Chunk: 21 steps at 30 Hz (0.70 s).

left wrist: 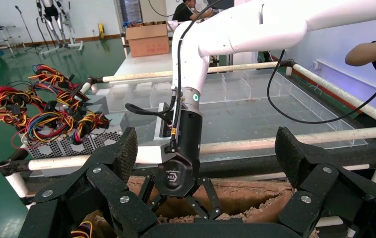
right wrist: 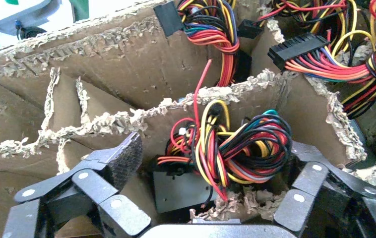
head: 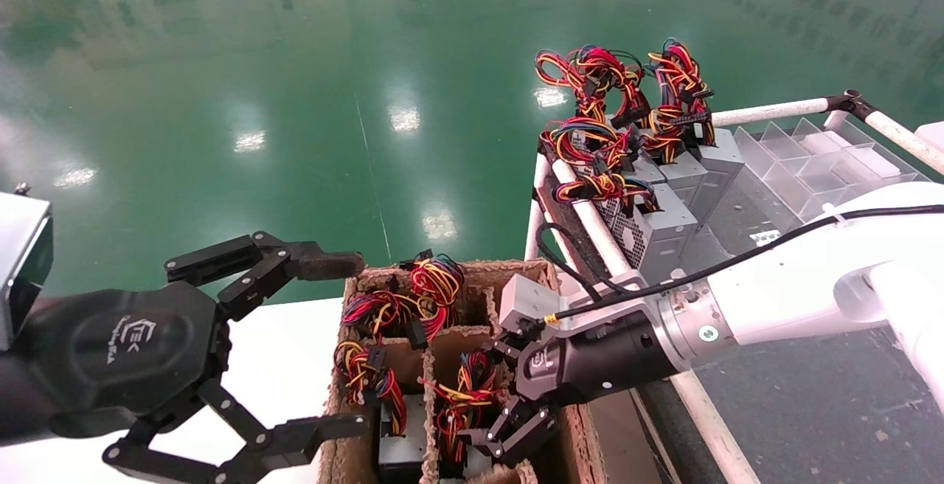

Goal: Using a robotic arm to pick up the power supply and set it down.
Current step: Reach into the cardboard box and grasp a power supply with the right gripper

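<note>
A power supply (right wrist: 178, 191), a grey metal box under a bundle of red, yellow and black wires (right wrist: 235, 148), sits deep in a compartment of a torn cardboard box (head: 450, 274). My right gripper (right wrist: 218, 166) is lowered into that compartment and stands open, one finger on each side of the bundle, touching nothing that I can see. In the head view the right gripper (head: 505, 432) is beside those wires (head: 466, 393). My left gripper (head: 354, 342) hovers wide open and empty at the box's left side, facing the right gripper (left wrist: 181, 201).
Other power supplies with wire bundles (head: 383, 307) fill neighbouring compartments. Several more power supplies (head: 667, 200) stand on a cart with white rails (head: 590, 226) to the right, beside clear plastic trays (head: 818, 156). A white table (head: 287, 351) lies to the left, green floor beyond.
</note>
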Tool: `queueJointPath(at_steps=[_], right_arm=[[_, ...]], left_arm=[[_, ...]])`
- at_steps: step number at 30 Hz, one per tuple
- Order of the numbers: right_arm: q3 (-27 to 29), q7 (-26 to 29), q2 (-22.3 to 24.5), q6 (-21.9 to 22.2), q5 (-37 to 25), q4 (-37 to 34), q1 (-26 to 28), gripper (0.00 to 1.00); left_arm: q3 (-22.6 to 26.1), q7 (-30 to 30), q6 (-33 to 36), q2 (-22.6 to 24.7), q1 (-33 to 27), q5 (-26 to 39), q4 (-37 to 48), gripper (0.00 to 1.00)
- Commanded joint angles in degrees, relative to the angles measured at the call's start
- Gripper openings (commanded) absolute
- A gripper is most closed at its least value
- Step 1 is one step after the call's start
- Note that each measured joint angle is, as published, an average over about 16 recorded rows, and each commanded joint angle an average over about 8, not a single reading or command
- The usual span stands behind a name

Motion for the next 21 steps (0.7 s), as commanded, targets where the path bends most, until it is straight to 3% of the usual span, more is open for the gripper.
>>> queueJointPath(at_steps=[1,21], right_arm=[[-0.40,-0.17,0.07,-0.07,0.23,0.22,-0.11,0.00],[-7.54,-0.63,3.21,-0.25,6.33,6.91,-0.67,0.00]], left_arm=[[0.00,0.00,0.00,0.00,0.00,0.00,0.00,1.00],[0.05,0.03,-0.02,-0.02,-0.01,-0.03,0.00,1.00]])
